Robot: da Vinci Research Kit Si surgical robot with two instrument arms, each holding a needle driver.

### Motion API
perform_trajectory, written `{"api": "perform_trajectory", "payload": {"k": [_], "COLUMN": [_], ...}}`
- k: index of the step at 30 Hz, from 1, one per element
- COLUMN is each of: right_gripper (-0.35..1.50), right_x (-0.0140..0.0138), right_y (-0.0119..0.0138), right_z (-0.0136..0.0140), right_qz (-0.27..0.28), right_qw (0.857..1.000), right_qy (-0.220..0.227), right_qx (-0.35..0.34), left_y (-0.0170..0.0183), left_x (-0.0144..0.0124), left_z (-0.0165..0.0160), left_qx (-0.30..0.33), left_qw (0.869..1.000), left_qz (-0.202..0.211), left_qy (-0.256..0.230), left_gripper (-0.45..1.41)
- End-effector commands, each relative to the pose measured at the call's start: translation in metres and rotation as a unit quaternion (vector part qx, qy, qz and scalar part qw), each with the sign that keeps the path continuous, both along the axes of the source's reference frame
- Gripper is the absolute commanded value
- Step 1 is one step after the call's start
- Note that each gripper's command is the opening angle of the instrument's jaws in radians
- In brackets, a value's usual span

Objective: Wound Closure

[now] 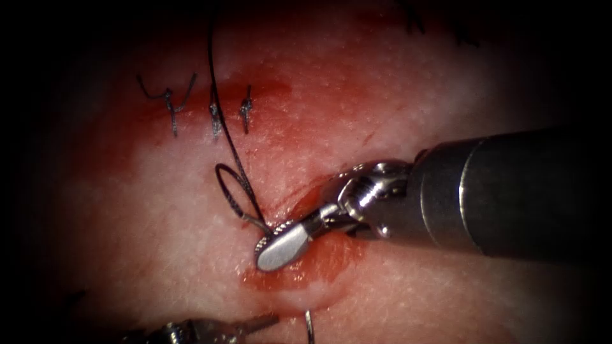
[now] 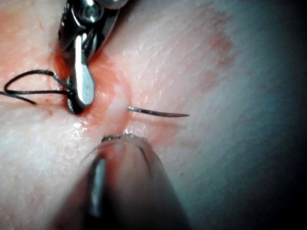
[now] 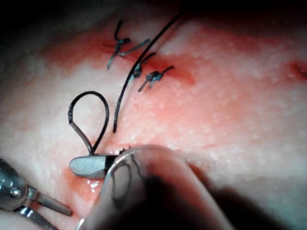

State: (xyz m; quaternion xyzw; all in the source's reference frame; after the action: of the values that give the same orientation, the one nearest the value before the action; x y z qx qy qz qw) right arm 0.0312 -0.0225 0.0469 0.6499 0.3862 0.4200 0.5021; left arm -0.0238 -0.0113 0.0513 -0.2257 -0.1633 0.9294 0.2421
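My right tool (image 1: 278, 250) reaches in from the right, its jaws shut on the tail end of the curved needle (image 1: 257, 223), just where the thread joins. The needle is in the tissue (image 1: 395, 95): its body is buried under the red fluid (image 1: 322, 258) and its tip (image 1: 309, 323) pokes out nearer the camera. In the left wrist view the bare tip (image 2: 158, 113) lies just beyond my left tool. The black thread (image 1: 231, 181) makes a small loop, then runs up past three knotted stitches (image 1: 215, 116). My left tool (image 1: 271, 318) sits low, open and holding nothing, close to the needle tip.
The stitched part of the cut (image 1: 191, 105) lies up and to the left, with short cut thread ends sticking out. More dark thread ends (image 1: 414, 22) show at the far top right. The right tool's thick shaft (image 1: 510, 191) covers the right side.
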Motion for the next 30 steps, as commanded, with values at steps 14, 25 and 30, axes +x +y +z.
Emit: {"api": "perform_trajectory", "payload": {"k": [14, 25, 30], "right_gripper": [1.1, 1.3, 0.68], "right_x": [-0.0017, -0.0051, -0.0054], "right_y": [0.0121, 0.0158, 0.0149], "right_z": [0.0012, 0.0014, 0.0018], "right_qz": [0.17, 0.21, 0.228], "right_qw": [0.96, 0.929, 0.873], "right_qy": [-0.027, -0.062, -0.073], "right_qx": [-0.221, -0.299, -0.425], "left_y": [-0.0002, 0.0023, 0.0025], "left_x": [-0.0013, -0.0031, -0.0043], "left_z": [-0.0008, -0.0022, -0.0019], "left_qx": [-0.134, -0.262, -0.283], "left_qw": [0.989, 0.961, 0.955], "left_qz": [0.04, 0.031, 0.02], "left_qy": [-0.052, -0.089, -0.089], "left_gripper": [0.26, 0.46, 0.54]}}
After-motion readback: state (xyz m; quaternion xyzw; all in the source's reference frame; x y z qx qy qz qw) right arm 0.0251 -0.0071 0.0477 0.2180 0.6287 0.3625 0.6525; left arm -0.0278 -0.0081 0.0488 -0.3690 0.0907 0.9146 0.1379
